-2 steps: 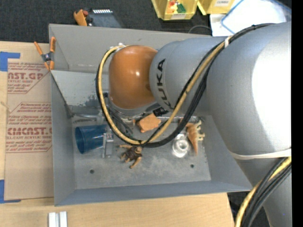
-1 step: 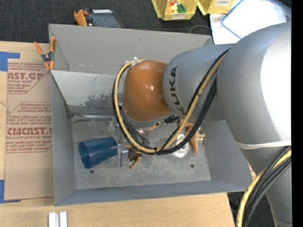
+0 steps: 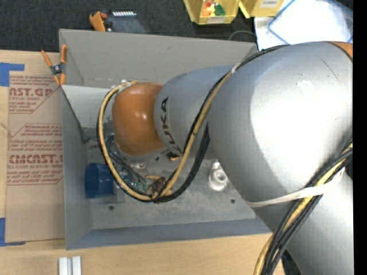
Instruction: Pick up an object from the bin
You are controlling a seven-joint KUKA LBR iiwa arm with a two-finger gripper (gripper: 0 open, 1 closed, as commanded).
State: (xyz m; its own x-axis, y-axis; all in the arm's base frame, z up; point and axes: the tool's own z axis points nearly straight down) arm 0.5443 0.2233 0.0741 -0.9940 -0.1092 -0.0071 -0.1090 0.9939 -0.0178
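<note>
Camera view has the tool (image 3: 137, 169) low in the bin (image 3: 75, 211), just right of a blue cylinder (image 3: 98, 180) (a silvery piece (image 3: 218, 176) lies farther right of it). How far the tool is open cannot be told, and nothing looks lifted, so the pick seems not yet made.

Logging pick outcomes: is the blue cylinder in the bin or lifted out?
In the bin. The blue cylinder rests on the floor of the bin, near its left wall.

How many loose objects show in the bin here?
2: a blue cylinder near the left wall of the bin, a small silvery piece toward its right. The arm may hide more.
</note>
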